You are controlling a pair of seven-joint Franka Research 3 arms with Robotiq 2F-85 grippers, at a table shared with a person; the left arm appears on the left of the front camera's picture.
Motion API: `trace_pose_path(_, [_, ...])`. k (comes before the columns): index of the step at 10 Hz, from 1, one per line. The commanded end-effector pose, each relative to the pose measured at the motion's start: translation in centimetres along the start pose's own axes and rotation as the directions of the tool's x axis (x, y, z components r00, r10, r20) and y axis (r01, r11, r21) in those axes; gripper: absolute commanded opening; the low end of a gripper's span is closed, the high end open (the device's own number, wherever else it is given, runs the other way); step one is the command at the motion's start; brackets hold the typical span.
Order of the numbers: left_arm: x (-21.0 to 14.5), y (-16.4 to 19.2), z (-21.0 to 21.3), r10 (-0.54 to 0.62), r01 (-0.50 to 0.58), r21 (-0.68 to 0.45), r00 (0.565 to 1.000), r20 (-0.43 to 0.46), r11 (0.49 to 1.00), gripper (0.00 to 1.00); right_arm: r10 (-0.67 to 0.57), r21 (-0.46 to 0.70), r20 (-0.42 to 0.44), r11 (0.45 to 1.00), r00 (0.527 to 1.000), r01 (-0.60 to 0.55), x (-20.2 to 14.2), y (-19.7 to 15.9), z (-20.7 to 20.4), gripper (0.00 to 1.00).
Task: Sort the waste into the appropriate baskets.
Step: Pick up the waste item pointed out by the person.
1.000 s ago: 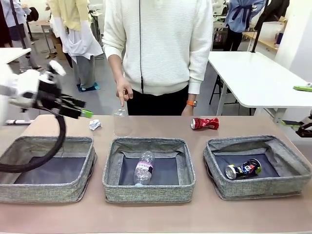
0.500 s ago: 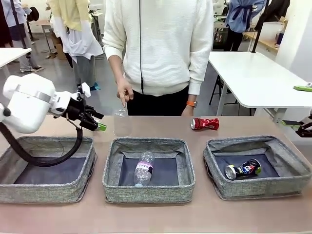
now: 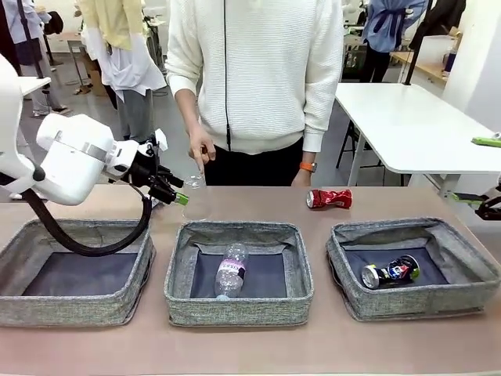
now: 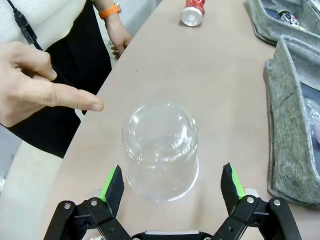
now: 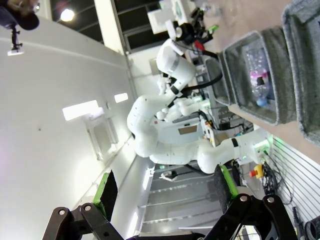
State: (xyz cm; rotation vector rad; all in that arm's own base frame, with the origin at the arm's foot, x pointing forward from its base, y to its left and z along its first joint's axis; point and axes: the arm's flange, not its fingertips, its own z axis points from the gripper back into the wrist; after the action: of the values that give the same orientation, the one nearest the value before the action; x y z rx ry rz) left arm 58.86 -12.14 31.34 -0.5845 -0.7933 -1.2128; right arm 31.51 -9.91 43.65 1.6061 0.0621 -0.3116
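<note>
1. The clear plastic cup, smooth, rounded and see-through, is standing upside down on the flat tan table, near its far edge and behind the middle basket.
2. The left gripper is reaching in low, its green-padded fingers spread wide, one on each side of the cup with a gap on both sides.
3. A person's hand is pointing one finger at the cup from beyond the table edge.
4. The crushed red can is lying on its side on bare tabletop, well apart from the cup.
5. Soft grey woven bins are sitting in a row along the near side. The middle basket is holding the clear plastic bottle, and the right basket is holding the crushed dark blue-silver can.
6. The right gripper is hanging with fingers spread and nothing between them.
</note>
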Motion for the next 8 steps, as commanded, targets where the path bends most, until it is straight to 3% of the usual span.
trace_pose_path(1, [0.3, 0.7, -1.4, 0.025, -0.025, -0.001, 1.000, -0.017, 1.000, 1.00, -0.022, 0.002, -0.010, 1.000, 1.000, 0.022, -0.1, 0.6, 0.2, 1.00])
trace_pose_path(3, [0.1, 0.3, -2.9, 0.054, -0.053, -0.047, 0.998, 0.032, 0.998, 1.00, -0.022, 0.002, -0.010, 1.000, 1.000, 0.022, -0.1, 0.6, 0.2, 1.00])
trace_pose_path(8, [-0.7, 0.0, -5.7, 0.102, -0.101, -0.017, 0.985, 0.136, 0.995, 1.00, -0.022, 0.002, -0.010, 1.000, 1.000, 0.022, -0.1, 0.6, 0.2, 1.00])
